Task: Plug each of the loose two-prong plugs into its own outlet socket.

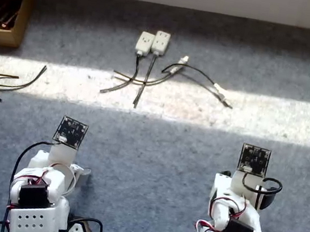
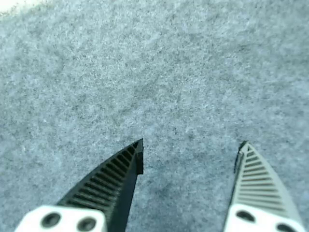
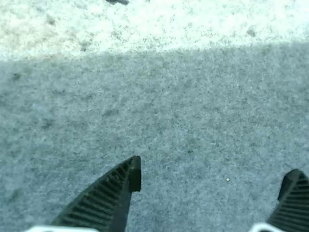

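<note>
Grey carpet (image 1: 154,162), sunlit band (image 1: 280,118) across; wooden box (image 1: 5,36) far-left corner.

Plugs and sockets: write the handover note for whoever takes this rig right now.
Left gripper: open, empty, over bare carpet.
Right gripper: open, empty, also over carpet.
Two sockets lie side by side at the far side of the carpet. Two plugs lie loose near them.
Done: nothing plugged in yet.
Left: both plugs, one per socket.

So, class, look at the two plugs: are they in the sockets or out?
Out. Both plugs lie loose, clearly apart from the sockets.
</note>
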### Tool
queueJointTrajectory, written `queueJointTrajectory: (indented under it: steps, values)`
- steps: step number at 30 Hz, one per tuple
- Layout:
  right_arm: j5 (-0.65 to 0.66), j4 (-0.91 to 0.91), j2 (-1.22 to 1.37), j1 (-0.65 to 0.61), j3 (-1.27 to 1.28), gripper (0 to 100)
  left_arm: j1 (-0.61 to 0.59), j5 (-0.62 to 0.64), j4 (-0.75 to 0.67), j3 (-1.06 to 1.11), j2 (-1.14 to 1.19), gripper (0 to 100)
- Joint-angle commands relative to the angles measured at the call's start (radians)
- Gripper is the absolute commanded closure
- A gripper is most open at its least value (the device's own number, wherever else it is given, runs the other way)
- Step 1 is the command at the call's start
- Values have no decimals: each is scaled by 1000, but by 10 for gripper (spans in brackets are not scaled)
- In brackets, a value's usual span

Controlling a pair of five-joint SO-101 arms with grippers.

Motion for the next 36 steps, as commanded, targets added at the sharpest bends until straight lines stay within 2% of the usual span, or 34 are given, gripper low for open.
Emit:
queueJointTrajectory:
  steps: [1, 14, 20, 26, 31, 34, 36]
  values:
    - [23, 2, -8, -5, 145, 566, -10, -6, 15, 18, -1, 691]
    - [23, 7, -8, -10, 145, 566, -10, -6, 15, 18, -1, 691]
    - [23, 96, -8, -10, 145, 566, -10, -6, 15, 18, -1, 691]
    - [25, -22, -10, -4, 145, 566, -4, -6, 6, 18, -1, 688]
    - [25, -177, -10, 21, 145, 566, 53, -8, -100, 18, -1, 687]
    - [25, -180, -10, 41, 134, 566, 51, -8, -118, 18, -1, 687]
    - [25, -119, -8, 39, 81, 566, 38, -8, -124, 18, -1, 688]
